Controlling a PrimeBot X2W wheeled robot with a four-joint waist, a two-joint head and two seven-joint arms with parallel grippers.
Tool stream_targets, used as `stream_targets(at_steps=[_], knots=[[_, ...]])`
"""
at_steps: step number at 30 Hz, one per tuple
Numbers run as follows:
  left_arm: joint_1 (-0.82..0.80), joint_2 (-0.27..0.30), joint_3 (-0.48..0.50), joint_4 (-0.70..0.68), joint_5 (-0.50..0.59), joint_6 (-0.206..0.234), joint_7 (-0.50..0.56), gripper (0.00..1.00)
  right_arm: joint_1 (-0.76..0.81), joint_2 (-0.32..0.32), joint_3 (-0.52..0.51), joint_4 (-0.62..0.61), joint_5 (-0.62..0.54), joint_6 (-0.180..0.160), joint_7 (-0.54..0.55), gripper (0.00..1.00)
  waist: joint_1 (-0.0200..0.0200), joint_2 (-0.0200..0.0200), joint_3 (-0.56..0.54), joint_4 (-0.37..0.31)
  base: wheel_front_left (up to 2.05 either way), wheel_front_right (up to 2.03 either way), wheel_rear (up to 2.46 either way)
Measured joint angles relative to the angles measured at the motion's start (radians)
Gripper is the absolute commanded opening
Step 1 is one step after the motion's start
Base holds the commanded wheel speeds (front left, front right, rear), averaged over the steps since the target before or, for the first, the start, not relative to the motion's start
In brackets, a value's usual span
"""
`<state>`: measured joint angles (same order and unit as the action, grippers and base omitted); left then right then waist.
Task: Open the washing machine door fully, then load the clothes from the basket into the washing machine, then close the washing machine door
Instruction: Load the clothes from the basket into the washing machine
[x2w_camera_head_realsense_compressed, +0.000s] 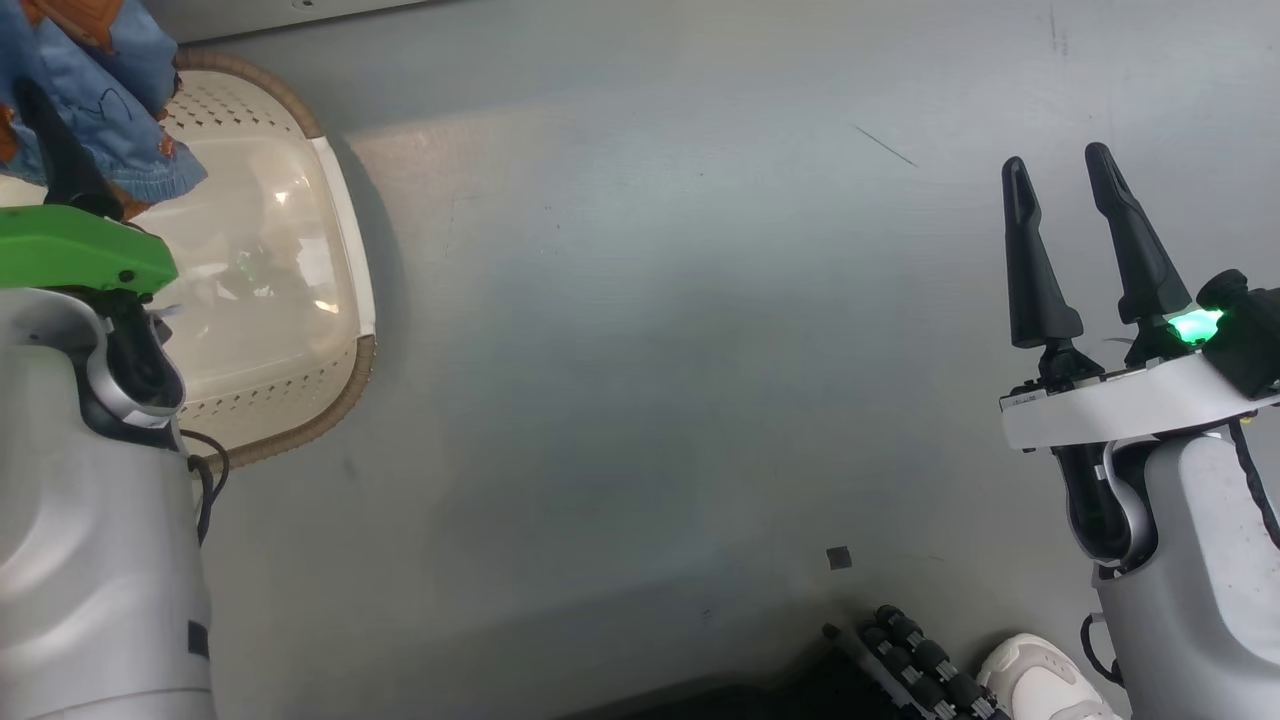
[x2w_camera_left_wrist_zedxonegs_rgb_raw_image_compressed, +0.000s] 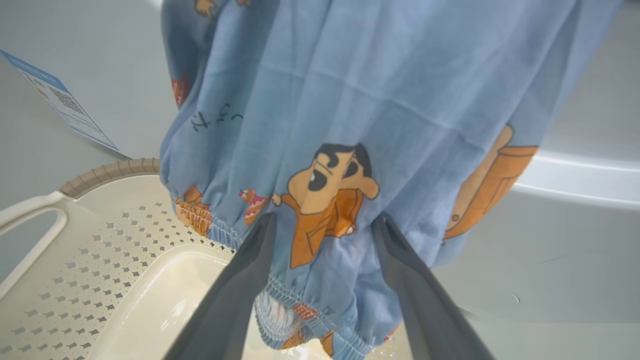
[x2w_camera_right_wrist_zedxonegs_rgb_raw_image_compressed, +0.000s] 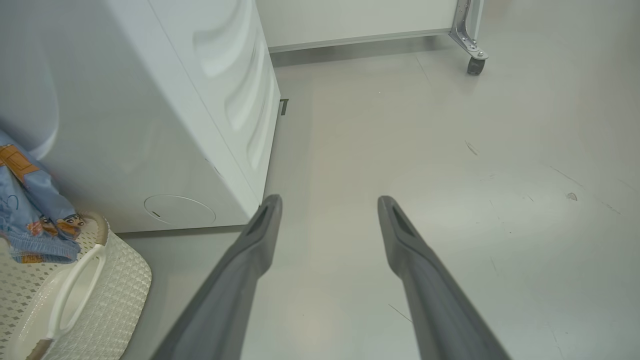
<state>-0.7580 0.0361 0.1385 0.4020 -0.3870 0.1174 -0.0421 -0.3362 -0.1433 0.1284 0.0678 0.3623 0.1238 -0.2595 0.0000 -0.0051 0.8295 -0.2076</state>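
The left gripper (x2w_camera_left_wrist_zedxonegs_rgb_raw_image_compressed: 325, 220) is hovering directly above the basket (x2w_camera_left_wrist_zedxonegs_rgb_raw_image_compressed: 115, 172). Its jaws are standing apart and are not pinching. The clothes (x2w_camera_left_wrist_zedxonegs_rgb_raw_image_compressed: 350, 100) are hanging between and in front of its fingers, with the gathered hem dangling just over the basket's inner floor. The garment's upper end is running out of frame, so what is carrying it cannot be told.

The right gripper (x2w_camera_right_wrist_zedxonegs_rgb_raw_image_compressed: 327, 200) is hovering over the bare floor (x2w_camera_head_realsense_compressed: 700, 350), well apart from the basket on its left side. Its jaws are likewise apart and empty.

The washing machine (x2w_camera_right_wrist_zedxonegs_rgb_raw_image_compressed: 150, 125) is standing just behind the basket, its white front rising beyond the far rim.

The step in hand is judged to be loading. For a sound transfer, the left jaws should be closing on a thick fold high on the garment. The lift should be bringing the hem clear of the basket rim before any travel toward the machine, since a trailing hem may snag. The right arm should be holding off from the basket.
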Motion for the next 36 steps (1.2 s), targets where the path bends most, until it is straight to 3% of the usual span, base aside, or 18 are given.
stream_targets(at_steps=[8, 15, 29, 30, 31, 32, 36], knots=[[-0.06, 0.023, 0.025, 0.093, -0.025, -0.02, -0.021, 1.0, -0.005, -0.002, 0.022, 0.002, 0.0, 0.0, 0.0, 1.0, 0.0, 0.0, 0.008, -0.004, 0.0, 0.0, 0.0], [-0.114, 0.059, 0.047, 0.156, -0.061, -0.062, -0.03, 1.0, -0.019, 0.001, 0.044, 0.002, 0.0, 0.0, 0.0, 1.0, 0.0, 0.0, 0.013, -0.025, 0.0, 0.0, 0.0], [-0.207, 0.095, 0.052, 0.283, -0.061, -0.08, -0.065, 1.0, -0.019, -0.001, 0.054, 0.004, 0.0, 0.0, 0.0, 1.0, 0.0, 0.0, 0.026, -0.05, 0.0, 0.0, 0.0], [-0.209, 0.097, 0.053, 0.288, -0.06, -0.08, -0.073, 0.95, -0.019, -0.002, 0.055, 0.004, 0.0, 0.0, 0.0, 1.0, 0.0, 0.0, 0.027, -0.051, 0.0, 0.0, 0.0], [-0.211, 0.099, 0.052, 0.294, -0.059, -0.08, -0.078, 0.65, -0.019, -0.002, 0.055, 0.004, 0.0, 0.0, 0.0, 1.0, 0.0, 0.0, 0.028, -0.052, 0.0, 0.0, 0.0], [-0.214, 0.1, 0.052, 0.299, -0.056, -0.08, -0.086, 0.49, -0.019, -0.002, 0.055, 0.004, 0.0, 0.0, 0.0, 1.0, 0.0, 0.0, 0.029, -0.053, 0.0, 0.0, 0.0], [-0.23, 0.1, 0.05, 0.32, -0.051, -0.082, -0.114, 0.39, -0.019, -0.007, 0.055, 0.005, 0.0, 0.0, 0.0, 1.0, 0.0, 0.0, 0.032, -0.055, 0.0, 0.0, 0.0]])
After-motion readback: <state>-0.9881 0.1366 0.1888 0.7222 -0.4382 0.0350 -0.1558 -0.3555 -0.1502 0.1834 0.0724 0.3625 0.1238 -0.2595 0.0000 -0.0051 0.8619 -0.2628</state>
